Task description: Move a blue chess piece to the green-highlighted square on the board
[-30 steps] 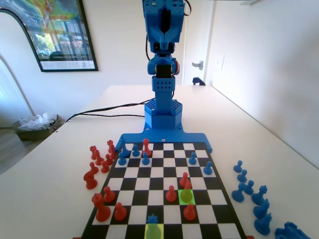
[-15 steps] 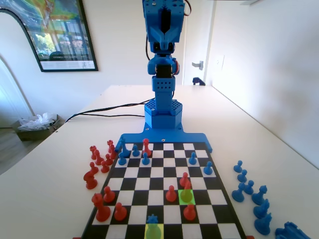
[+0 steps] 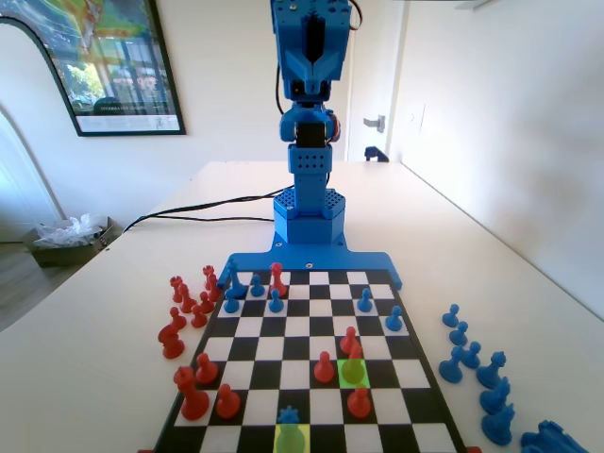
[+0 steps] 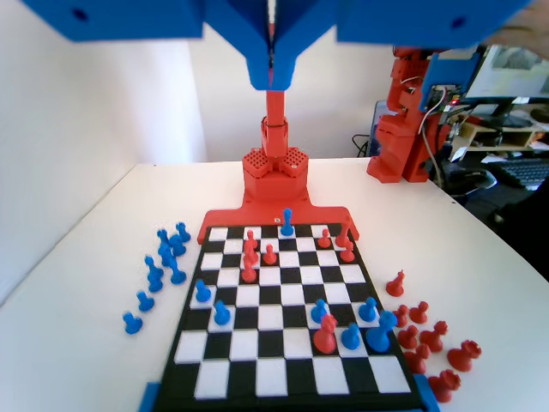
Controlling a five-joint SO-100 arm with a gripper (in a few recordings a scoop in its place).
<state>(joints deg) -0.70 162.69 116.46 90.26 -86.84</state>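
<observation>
Nothing's moving since a second ago; gripper [image 4: 272, 81] is hanging high, fingers pressed together, empty. The blue chess piece [image 3: 289, 415] is looking light and slick, so grab below the spiky crown.

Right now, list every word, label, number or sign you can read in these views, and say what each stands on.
None can be read.
Framed poster on the wall, fixed view: a white caption strip, too small and blurred to read.
The board, the pieces and the blue arm carry no visible lettering.
</observation>
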